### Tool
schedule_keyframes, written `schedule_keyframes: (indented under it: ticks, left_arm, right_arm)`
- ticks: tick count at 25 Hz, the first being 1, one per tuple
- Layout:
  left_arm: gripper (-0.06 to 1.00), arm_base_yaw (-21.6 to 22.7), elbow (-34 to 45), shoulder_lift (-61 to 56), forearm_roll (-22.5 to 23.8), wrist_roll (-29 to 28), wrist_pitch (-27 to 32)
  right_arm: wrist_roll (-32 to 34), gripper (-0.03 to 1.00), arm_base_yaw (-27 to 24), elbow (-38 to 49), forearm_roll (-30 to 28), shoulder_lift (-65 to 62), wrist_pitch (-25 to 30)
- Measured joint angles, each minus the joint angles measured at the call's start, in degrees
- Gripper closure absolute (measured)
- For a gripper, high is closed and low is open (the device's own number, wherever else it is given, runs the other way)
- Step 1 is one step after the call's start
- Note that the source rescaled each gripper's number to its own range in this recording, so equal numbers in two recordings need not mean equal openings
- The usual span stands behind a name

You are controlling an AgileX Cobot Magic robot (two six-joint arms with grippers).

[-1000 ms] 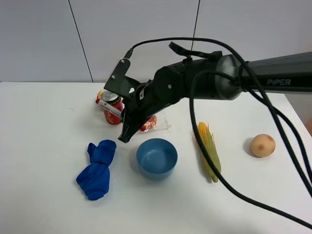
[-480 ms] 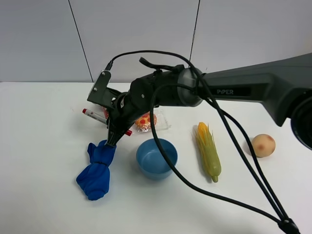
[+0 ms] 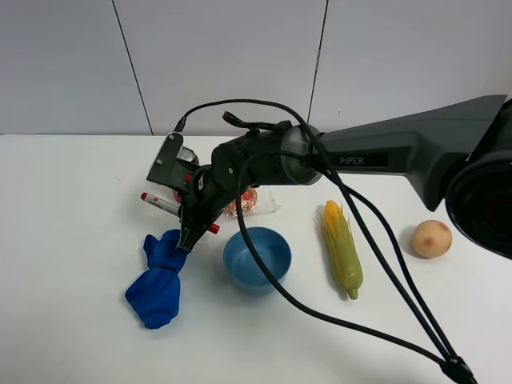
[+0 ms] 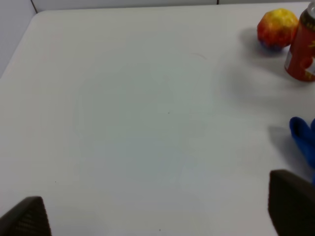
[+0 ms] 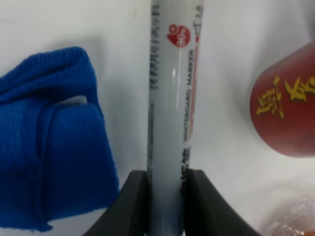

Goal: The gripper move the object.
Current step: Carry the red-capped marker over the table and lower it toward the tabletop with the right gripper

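The slim white marker, with red printing on its barrel and red at both ends, sits tilted and crosswise in the right hand, a black claw on a dark grey arm. Its two fingers press the barrel from either side. The marker is held above the surface.
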Motion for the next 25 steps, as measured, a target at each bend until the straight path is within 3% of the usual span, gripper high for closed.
schedule_keyframes:
  ticks: [11,25]
  left_arm:
    - [-0.06,0.0,0.0,0.0,0.0,0.0,0.0]
    - [-0.06,0.0,0.0,0.0,0.0,0.0,0.0]
  right_arm:
    - [0.0,0.97,0.0,0.0,-0.3,0.0,0.0]
    - [0.0,0.83,0.0,0.0,-0.4,0.0,-0.2]
